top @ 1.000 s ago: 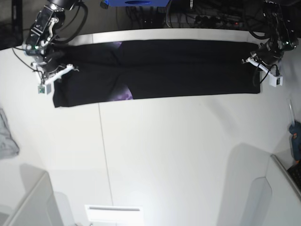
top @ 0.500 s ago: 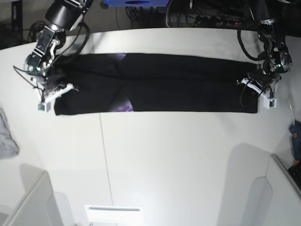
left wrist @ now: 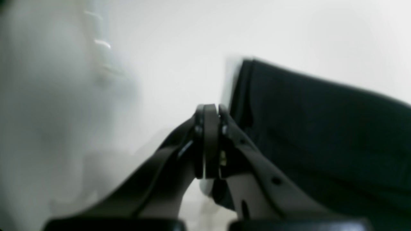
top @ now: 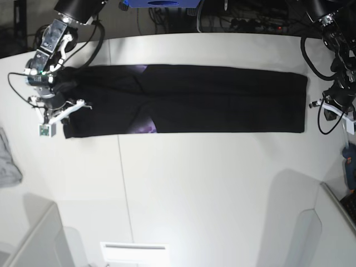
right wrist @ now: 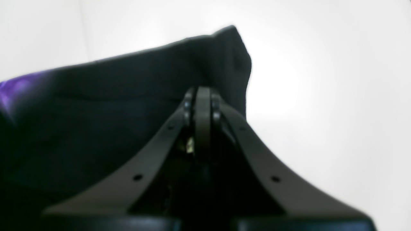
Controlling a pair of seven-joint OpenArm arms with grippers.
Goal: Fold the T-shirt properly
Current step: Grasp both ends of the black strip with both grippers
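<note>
The black T-shirt (top: 222,100) lies flat as a long strip across the far part of the white table (top: 211,183), with a patch of purple print (top: 146,123) showing near its left third. My right gripper (top: 60,111) hovers over the strip's left end. In the right wrist view its fingers (right wrist: 197,91) are shut over the black cloth (right wrist: 112,96), and I cannot tell if any cloth is pinched. My left gripper (top: 329,105) is off the cloth, just past the right end. In the left wrist view it (left wrist: 207,110) is shut, with the shirt's edge (left wrist: 321,128) beside it.
A small grey cloth (top: 6,161) lies at the table's left edge. A blue tool (top: 349,167) sits at the right edge. Cables and a blue object (top: 161,3) lie behind the table. White panels stand at the front left (top: 33,239) and front right (top: 334,233).
The shirt was dragged toward the front of the table. My left gripper has since come off its right end and moved right. The right gripper shifted slightly forward and left.
</note>
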